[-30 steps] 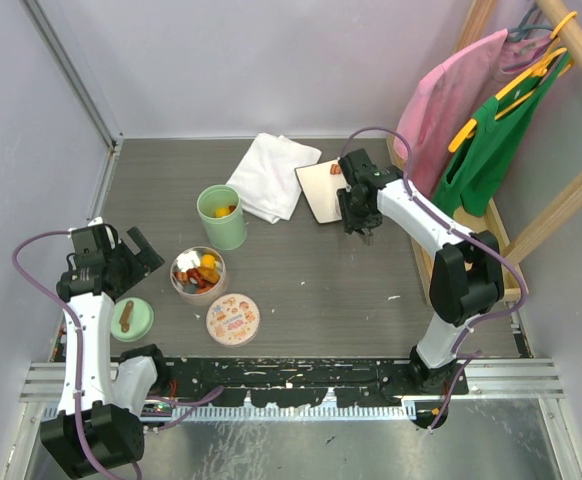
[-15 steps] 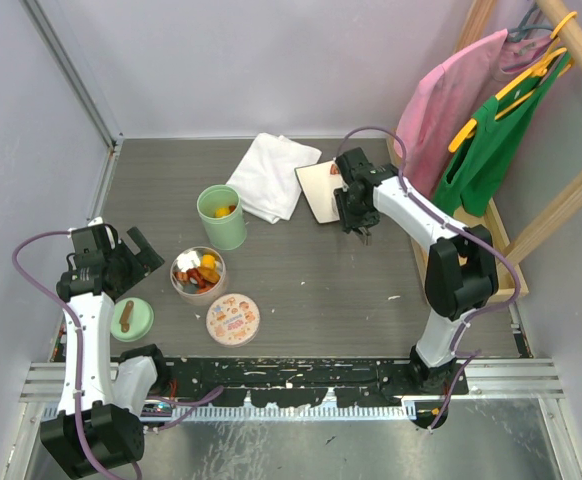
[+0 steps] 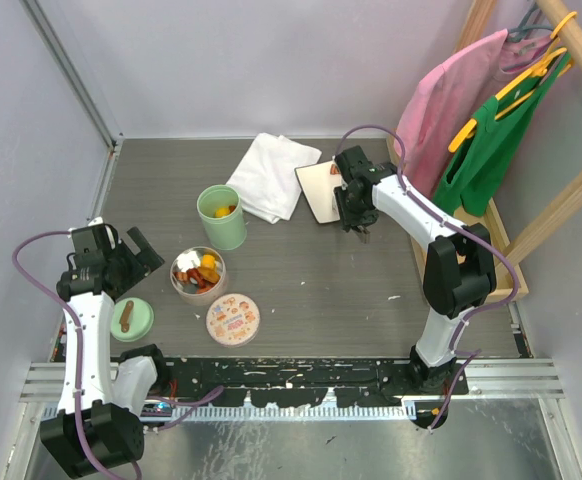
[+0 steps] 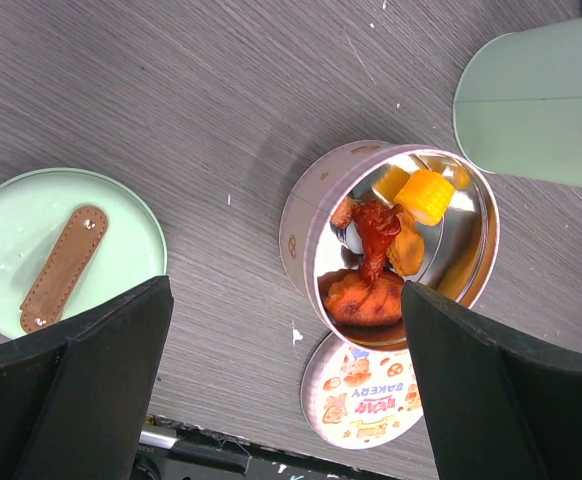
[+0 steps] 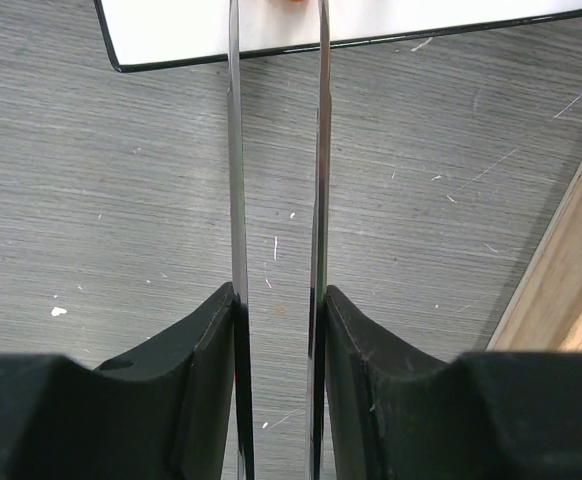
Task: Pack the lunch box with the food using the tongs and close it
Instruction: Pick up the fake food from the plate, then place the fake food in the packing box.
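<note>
Right wrist view: the right gripper (image 5: 276,300) is clamped on the tongs (image 5: 234,150), one steel arm against each finger, both arms running ahead of the hand to the white tray (image 5: 171,30).
Change: over the past second the fingers have drawn closer and the hand has edged toward the tray; the tong arms now stand nearly parallel.
At the tips: an orange piece (image 5: 293,3) shows between the arms at the far edge of view; whether it is pinched yet cannot be told.
Left hand: the left gripper (image 4: 286,295) hangs idle, fingers wide apart and nothing between them.
Below the left hand: the round tin (image 4: 306,215) holds the food (image 4: 376,235) already packed, corn and red and brown bites; the printed lid (image 4: 366,400) lies just beside it, and the mint-green lid (image 4: 1,240) lies off by the other finger.
Meaning: this looks like a squeeze to pick one more morsel off the tray. Packing appears far along, and the closing is not yet begun.
</note>
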Controlling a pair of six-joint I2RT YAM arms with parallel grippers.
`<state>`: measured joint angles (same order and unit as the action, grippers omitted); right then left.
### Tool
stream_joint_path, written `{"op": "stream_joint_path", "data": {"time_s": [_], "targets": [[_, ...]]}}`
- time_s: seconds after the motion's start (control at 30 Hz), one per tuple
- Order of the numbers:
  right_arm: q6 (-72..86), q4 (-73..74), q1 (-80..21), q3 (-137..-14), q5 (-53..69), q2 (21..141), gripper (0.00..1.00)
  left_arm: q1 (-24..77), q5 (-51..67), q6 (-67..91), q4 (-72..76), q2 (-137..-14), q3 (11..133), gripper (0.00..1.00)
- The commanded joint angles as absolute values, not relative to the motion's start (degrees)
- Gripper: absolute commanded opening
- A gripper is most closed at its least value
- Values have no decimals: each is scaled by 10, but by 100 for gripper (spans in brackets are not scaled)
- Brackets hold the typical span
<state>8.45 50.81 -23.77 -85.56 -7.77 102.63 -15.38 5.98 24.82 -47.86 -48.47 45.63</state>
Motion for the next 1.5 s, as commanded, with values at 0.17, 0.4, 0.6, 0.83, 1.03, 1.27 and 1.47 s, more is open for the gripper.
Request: {"op": "stream_joint_path", "data": {"time_s": [0.17,0.4,0.6,0.83,1.03,1.27,1.47], "targets": [[90,484,-237,-859,-21,984,39,-152,58,243,-464,-482,469,98],[107,467,-237,-845,19,957,38,-152,59,244,-464,-482,468,98],[117,457,-237,-833,40,940,38,-152,58,244,-464,-480,468,98],[146,444,-238,-815,92,908,36,-152,58,245,-464,-480,469,98],[175,412,-246,-771,156,861,36,-152,58,244,-464,-480,468,98],[193,410,-311,-757,177,847,36,-152,58,244,-464,-480,468,98],[200,423,-406,-783,156,872,36,-152,57,245,-464,-479,468,98]]}}
